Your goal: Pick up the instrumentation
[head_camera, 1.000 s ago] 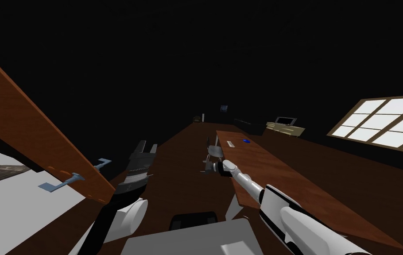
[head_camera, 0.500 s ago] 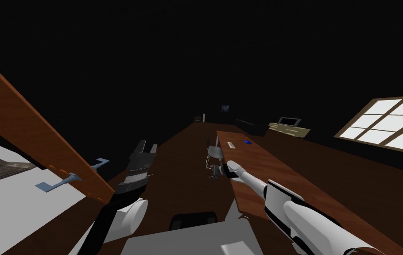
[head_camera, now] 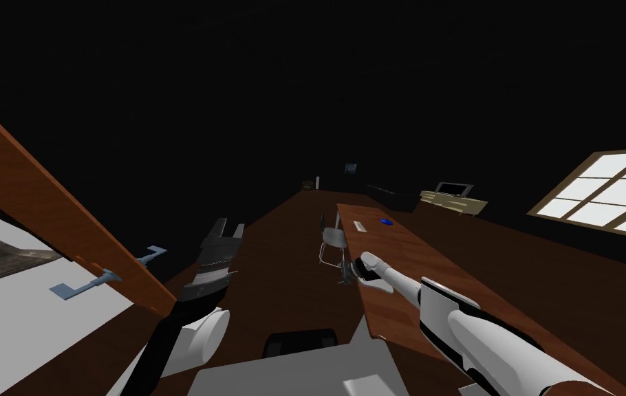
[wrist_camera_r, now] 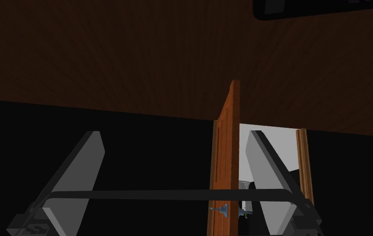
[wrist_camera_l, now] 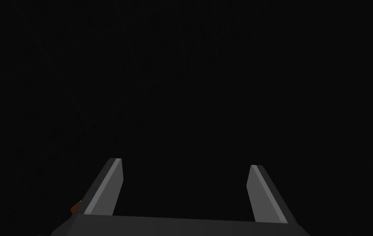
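A long brown table (head_camera: 435, 275) runs along my right side. On its far end lie a small flat white item (head_camera: 359, 225) and a small blue item (head_camera: 384, 221); I cannot tell which is the instrumentation. My right gripper (head_camera: 343, 276) hangs at the table's near-left edge, well short of both items, and points back across the floor. In the right wrist view the right gripper (wrist_camera_r: 174, 132) is open and holds nothing. My left gripper (head_camera: 229, 227) is raised on my left, and in the left wrist view the left gripper (wrist_camera_l: 184, 163) is open and empty, facing darkness.
A grey chair (head_camera: 333, 239) stands at the table's left side, just beyond my right gripper. An open brown door (head_camera: 64, 213) with a blue-grey handle (head_camera: 81, 285) is close on my left. A pale cabinet (head_camera: 455, 202) with a dark device stands far back. A bright window (head_camera: 611, 196) is at right.
My right gripper has swung right and nearer to me, from in front of the chair to the table's edge. My head view has shifted slightly. The left arm has not moved.
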`<state>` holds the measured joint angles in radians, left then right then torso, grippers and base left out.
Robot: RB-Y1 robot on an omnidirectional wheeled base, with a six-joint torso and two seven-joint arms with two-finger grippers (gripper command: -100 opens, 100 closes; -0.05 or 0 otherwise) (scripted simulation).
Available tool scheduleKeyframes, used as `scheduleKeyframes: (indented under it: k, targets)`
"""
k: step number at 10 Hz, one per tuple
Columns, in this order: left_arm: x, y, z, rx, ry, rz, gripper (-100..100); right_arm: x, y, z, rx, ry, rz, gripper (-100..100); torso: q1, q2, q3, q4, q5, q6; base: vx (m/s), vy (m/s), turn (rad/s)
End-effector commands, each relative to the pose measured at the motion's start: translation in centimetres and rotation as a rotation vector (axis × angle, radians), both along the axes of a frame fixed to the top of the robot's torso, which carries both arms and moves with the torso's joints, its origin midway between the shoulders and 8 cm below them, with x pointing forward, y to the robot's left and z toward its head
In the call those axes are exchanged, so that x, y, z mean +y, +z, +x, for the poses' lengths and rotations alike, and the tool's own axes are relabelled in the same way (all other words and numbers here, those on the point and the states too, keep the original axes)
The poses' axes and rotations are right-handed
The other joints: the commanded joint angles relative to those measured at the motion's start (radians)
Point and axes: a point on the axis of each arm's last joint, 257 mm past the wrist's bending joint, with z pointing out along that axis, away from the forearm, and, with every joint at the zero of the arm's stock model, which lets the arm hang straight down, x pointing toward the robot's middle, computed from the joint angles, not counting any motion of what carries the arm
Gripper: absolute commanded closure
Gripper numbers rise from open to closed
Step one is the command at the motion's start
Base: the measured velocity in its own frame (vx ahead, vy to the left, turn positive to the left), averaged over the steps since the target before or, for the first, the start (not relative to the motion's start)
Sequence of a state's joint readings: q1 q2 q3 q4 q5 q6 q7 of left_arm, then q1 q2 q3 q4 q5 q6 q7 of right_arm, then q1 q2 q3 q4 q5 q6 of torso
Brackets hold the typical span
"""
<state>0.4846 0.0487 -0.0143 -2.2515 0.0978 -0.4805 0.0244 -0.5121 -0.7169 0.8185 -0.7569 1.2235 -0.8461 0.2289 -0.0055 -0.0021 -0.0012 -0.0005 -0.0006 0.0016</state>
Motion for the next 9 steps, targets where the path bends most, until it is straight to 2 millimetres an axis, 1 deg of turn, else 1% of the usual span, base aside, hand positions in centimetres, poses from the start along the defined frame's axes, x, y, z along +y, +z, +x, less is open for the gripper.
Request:
scheduleKeyframes:
  k: [1,2,4,6,7,8,9]
  targets:
    - [0.0,0.0,0.0,0.0,0.0,0.0,0,-5.1,-0.9,-1.1,0.041,-0.005,-0.112,-100,0.0,0.0,0.0,0.0,0.0,0.0,0.056,-0.099,0.049]
    - [0.0,0.0,0.0,0.0,0.0,0.0,0,-8.7,-1.6,-2.2,0.074,-0.017,-0.182,-100,-0.002,-0.001,0.0,0.0,-0.001,0.0,0.054,-0.095,0.064]
    - [0.0,0.0,0.0,0.0,0.0,0.0,0,-7.8,-1.3,-2.1,0.067,0.008,-0.175,-100,0.0,0.0,0.0,0.0,0.0,0.0,0.017,-0.042,-0.002]
    - [0.0,0.0,0.0,0.0,0.0,0.0,0,-9.5,-1.7,-2.5,0.083,-0.023,-0.196,-100,0.005,0.002,0.001,0.0,0.001,-0.001,-0.002,0.005,0.0]
    - [0.0,0.0,0.0,0.0,0.0,0.0,0,-12.9,-2.0,-3.7,0.112,-0.033,-0.261,-100,0.005,0.003,0.001,0.0,0.001,0.0,0.006,-0.017,0.024]
    - [0.0,0.0,0.0,0.0,0.0,0.0,0,-12.0,-1.8,-3.4,0.105,-0.017,-0.25,-100,0.004,0.003,0.001,0.001,0.001,0.0,0.014,-0.03,0.012]
    - [0.0,0.0,0.0,0.0,0.0,0.0,0,-12.5,-1.9,-3.6,0.109,-0.026,-0.257,-100,0.003,0.002,0.001,0.0,0.0,-0.001,0.011,-0.018,0.005]
